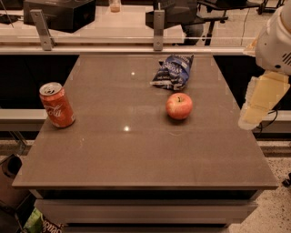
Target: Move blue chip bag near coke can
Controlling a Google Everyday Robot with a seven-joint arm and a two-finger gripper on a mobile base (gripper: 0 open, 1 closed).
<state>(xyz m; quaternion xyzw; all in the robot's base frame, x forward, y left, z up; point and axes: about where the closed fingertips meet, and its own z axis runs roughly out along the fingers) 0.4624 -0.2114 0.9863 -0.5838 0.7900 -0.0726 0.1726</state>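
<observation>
The blue chip bag (173,71) lies crinkled on the far middle of the brown table (136,154). The coke can (57,104) stands upright near the table's left edge, far from the bag. My gripper (254,111) hangs from the white arm (275,38) at the right, off the table's right edge, well to the right of the bag and nearer than it, touching nothing.
A red apple (179,106) sits just in front of the bag. A rail with two metal posts (158,29) runs behind the table's far edge. A dark box (59,13) and desks stand beyond it. Floor clutter lies at the lower left.
</observation>
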